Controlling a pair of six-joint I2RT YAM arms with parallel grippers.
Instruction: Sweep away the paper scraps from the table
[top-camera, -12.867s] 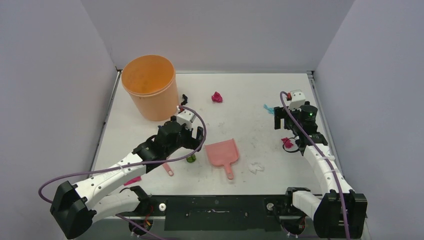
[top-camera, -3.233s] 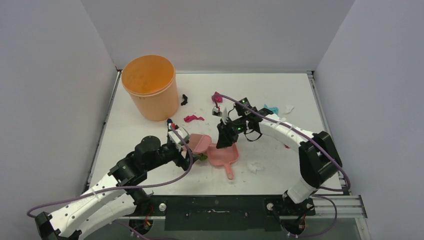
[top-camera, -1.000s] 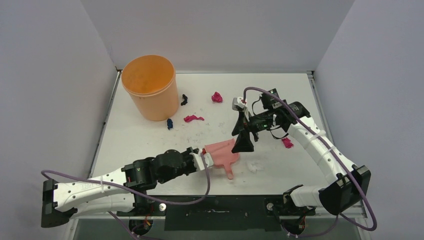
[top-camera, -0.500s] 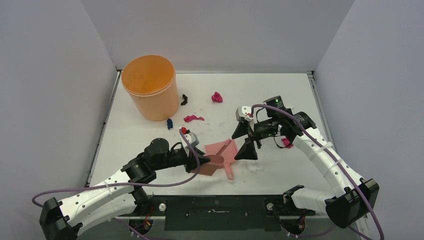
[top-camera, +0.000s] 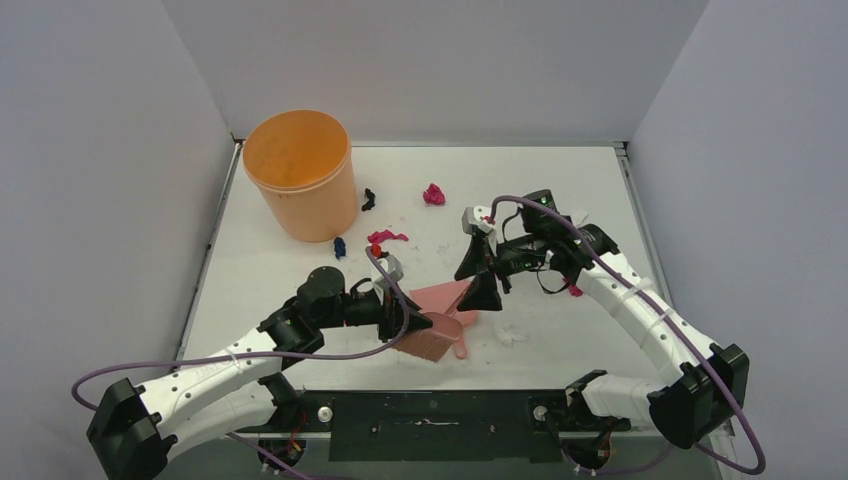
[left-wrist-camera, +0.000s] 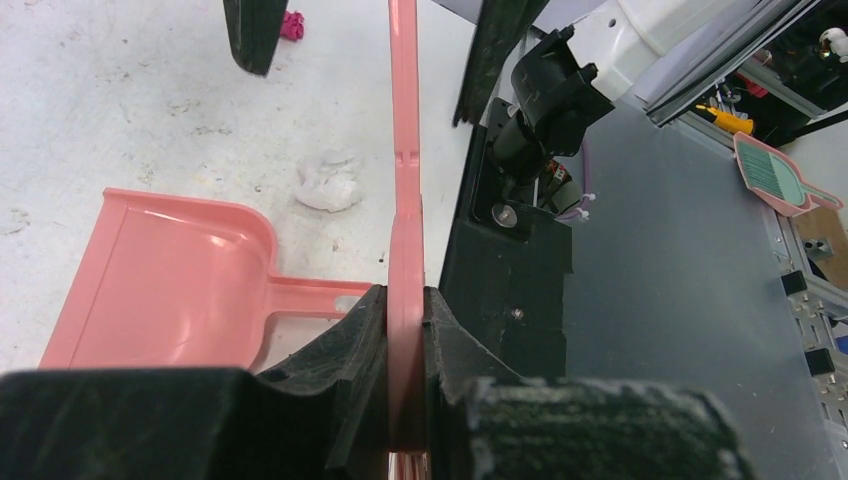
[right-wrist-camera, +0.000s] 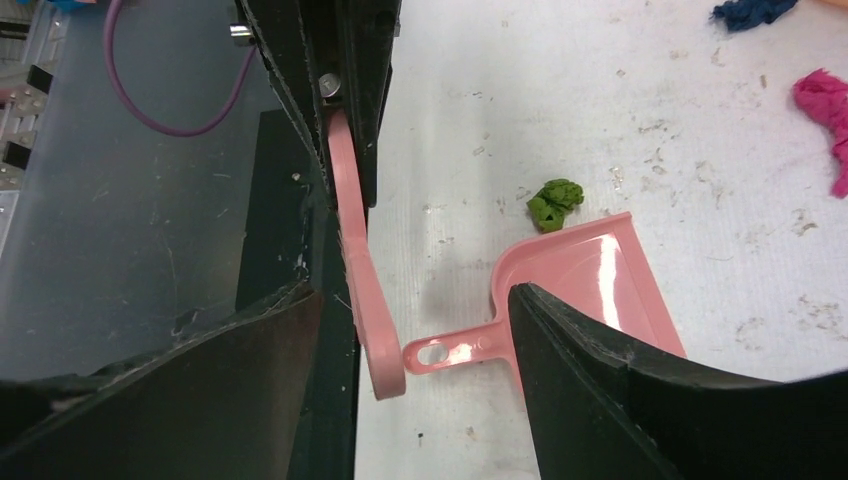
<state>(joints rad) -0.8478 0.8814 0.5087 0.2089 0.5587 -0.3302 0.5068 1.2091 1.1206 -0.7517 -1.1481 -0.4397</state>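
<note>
Pink plastic crowds the middle of the table. My left claw is clamped tight on the head end of the hand brush. My right claw hangs with jaws wide, astride the free handle of the brush, and grips nothing.

None of the paper scraps is in the pan. The magenta, black and dark blue bits lie toward the orange bucket, well apart from the pan. The white scrap lies near the pan's handle, and the green scrap is just outside its side wall.

My worry is the squeeze. The brush handle's tip sits between my right fingers, high above the pan handle, so closing could knock the brush askew in the left claw. The pan handle lies flat on the table, well below the fingers. The two wrists are very close, and a careless swing would make them clash.

From above I cannot see the green scrap at all, as the left arm and brush cover it. One magenta bit is half hidden behind the right arm. The bristles show in neither wrist view, so I cannot tell whether they touch the table.
</note>
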